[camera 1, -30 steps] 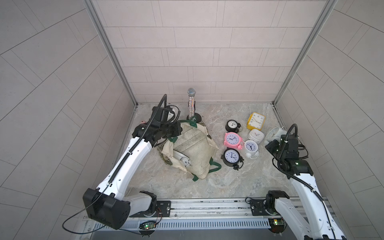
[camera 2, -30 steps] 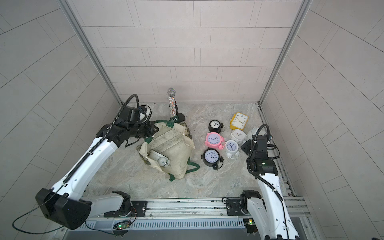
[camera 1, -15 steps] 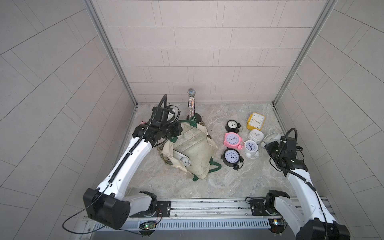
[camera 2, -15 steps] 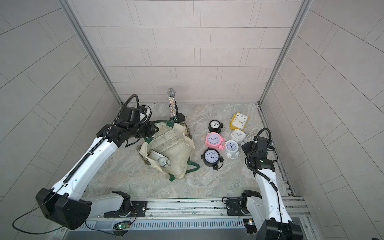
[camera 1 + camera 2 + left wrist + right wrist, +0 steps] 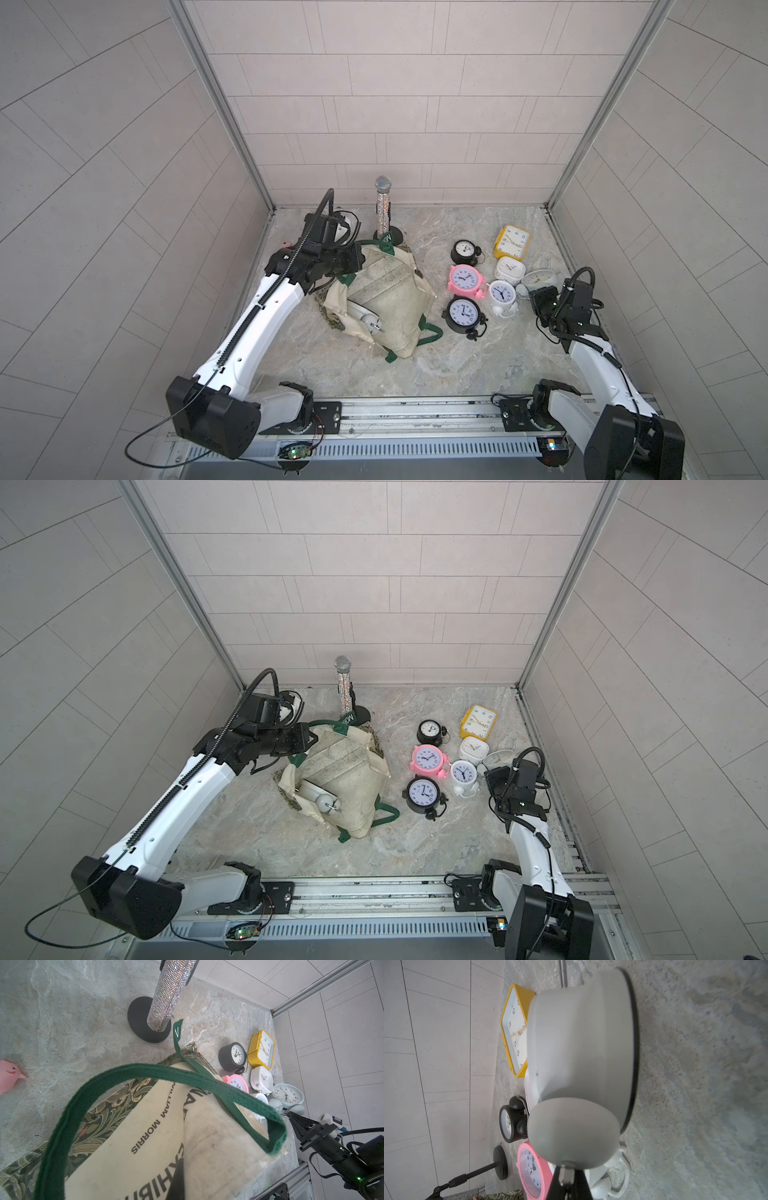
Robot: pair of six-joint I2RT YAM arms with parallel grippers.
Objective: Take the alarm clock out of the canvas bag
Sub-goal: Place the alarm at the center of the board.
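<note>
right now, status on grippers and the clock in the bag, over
Left gripper shut on cream canvas bag, at rim. Right gripper shut on pale grey twin-bell clock. White alarm clock lies in bag mouth, partly covered by the canvas.

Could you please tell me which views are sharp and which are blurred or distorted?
Right wrist view: the pale grey clock is close and out of focus; the yellow clock behind is sharper. Left wrist view: the canvas bag lettering reads clearly. In both top views the wall tile lines look straight.
</note>
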